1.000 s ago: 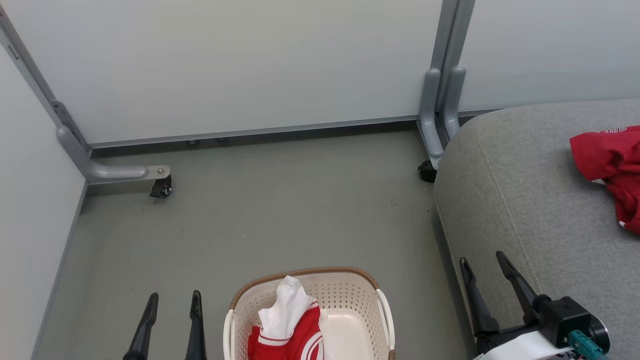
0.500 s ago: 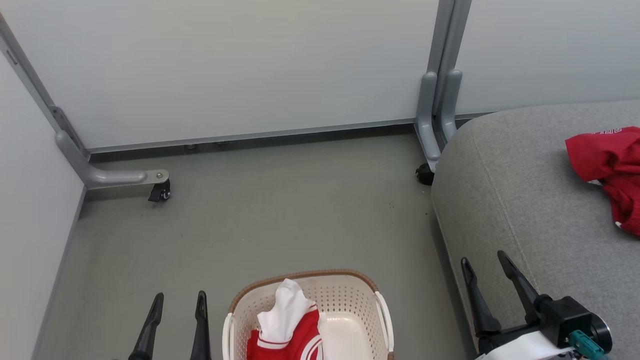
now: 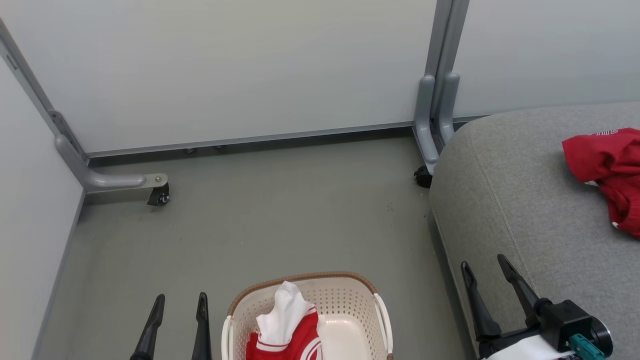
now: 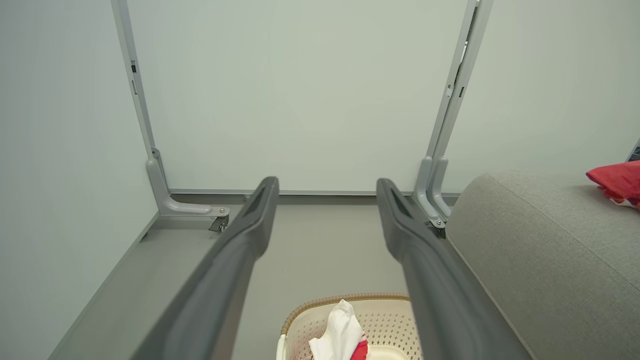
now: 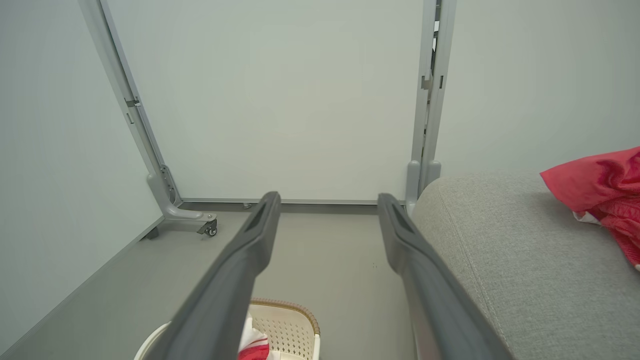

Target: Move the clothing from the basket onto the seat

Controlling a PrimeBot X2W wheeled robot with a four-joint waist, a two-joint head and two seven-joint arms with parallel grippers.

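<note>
Left pincer (image 3: 181,300) at 7 o'clock and right pincer (image 3: 483,262) at 5 o'clock stand spread and empty, flanking the basket (image 3: 300,276) at 6 o'clock. One red-and-white jersey (image 3: 287,327) lies inside it (a second jersey (image 3: 605,160) rests on the seat (image 3: 520,200), 3 o'clock); transfer judged part done, next pick pending.

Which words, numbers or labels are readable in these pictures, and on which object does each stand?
On the red jersey lying on the seat: white lettering, too small and blurred to read.
On the red-and-white garment in the basket: nothing legible.
Elsewhere: none.
</note>
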